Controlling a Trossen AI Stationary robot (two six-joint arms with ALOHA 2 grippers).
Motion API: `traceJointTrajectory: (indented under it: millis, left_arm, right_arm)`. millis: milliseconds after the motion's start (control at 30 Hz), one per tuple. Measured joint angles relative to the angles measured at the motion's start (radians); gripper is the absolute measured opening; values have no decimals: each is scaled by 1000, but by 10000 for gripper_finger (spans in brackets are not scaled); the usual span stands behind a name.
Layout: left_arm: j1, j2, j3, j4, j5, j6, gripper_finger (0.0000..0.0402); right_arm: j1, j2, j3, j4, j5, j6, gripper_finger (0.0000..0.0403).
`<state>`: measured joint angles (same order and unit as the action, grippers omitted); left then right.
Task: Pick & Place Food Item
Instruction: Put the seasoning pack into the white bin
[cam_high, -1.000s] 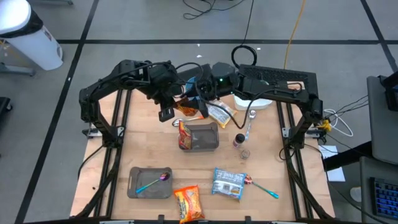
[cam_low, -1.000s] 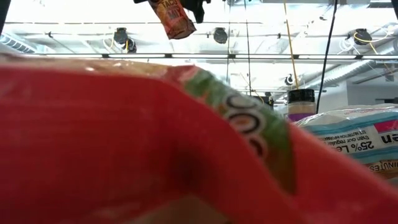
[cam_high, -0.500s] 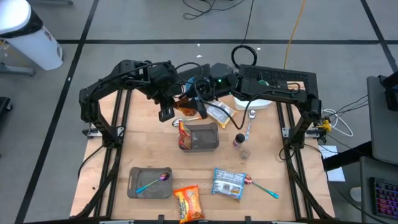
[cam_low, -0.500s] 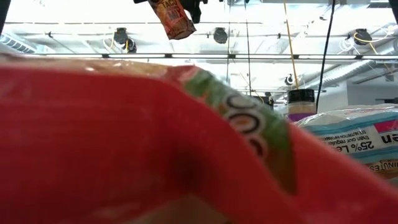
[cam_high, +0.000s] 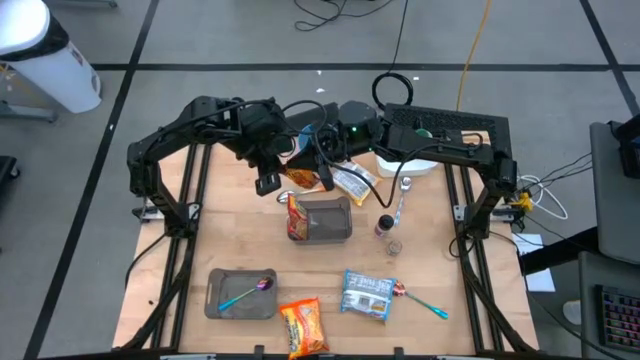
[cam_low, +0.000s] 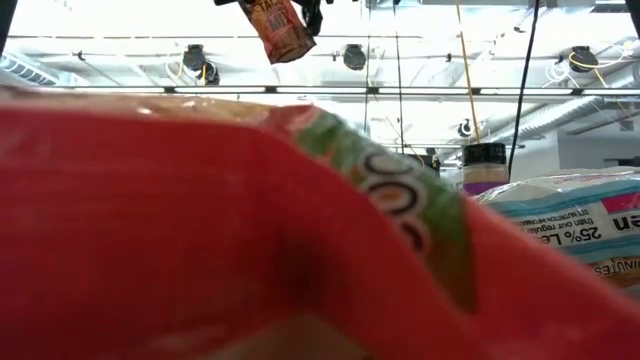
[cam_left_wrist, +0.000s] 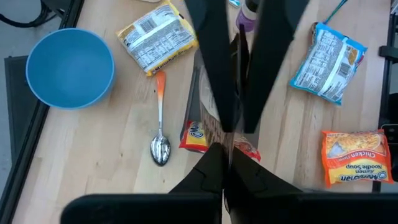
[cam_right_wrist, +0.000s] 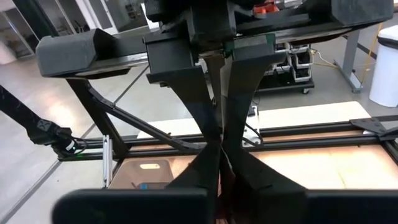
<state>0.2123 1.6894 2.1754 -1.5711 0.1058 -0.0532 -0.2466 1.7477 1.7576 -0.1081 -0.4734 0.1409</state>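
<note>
An orange-brown food packet (cam_high: 298, 178) hangs in the air over the table's far middle, between my two grippers. In the low view the food packet (cam_low: 276, 28) shows tilted at the top edge. My left gripper (cam_high: 283, 172) is shut on it from the left. From the right, my right gripper (cam_high: 318, 177) is shut on it too. In the left wrist view the packet shows edge-on between both pairs of fingers. Below it stands a grey tray (cam_high: 335, 222). My left gripper pinches the packet's upper edge (cam_left_wrist: 227, 149) between its two fingers, slanting down from the far left. The packet hangs below, tilted, clear of the table. My right gripper pinches the packet's right side (cam_left_wrist: 239, 124) between its two fingers (cam_left_wrist: 217, 74), coming level from the table's right.
A red packet (cam_high: 296, 216) leans inside the grey tray's left wall. Nearer lie a second tray (cam_high: 226, 305) with a spoon, an orange noodle packet (cam_high: 303, 325), a blue packet (cam_high: 367, 295) and another spoon (cam_high: 425, 303). A spice jar (cam_high: 384, 226) and ramen packet (cam_high: 355, 183) lie right.
My right gripper has shut on the packet's right side while staying in place. My left gripper has kept its hold, and the packet hangs where it did.
</note>
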Motion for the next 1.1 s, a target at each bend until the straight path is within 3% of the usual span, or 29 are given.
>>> traceJointTrajectory:
  millis: [267, 833, 1100]
  left_arm:
    - [0, 0, 0, 1, 2, -5, 8]
    - [74, 0, 6, 4, 86, 8, 131]
    - [150, 0, 128, 16, 78, 33, 179]
  right_arm:
    - [0, 0, 0, 0, 1, -6, 1]
    - [-8, -5, 0, -1, 1, -6, 0]
    - [-60, -57, -1, -65, 8, -30, 0]
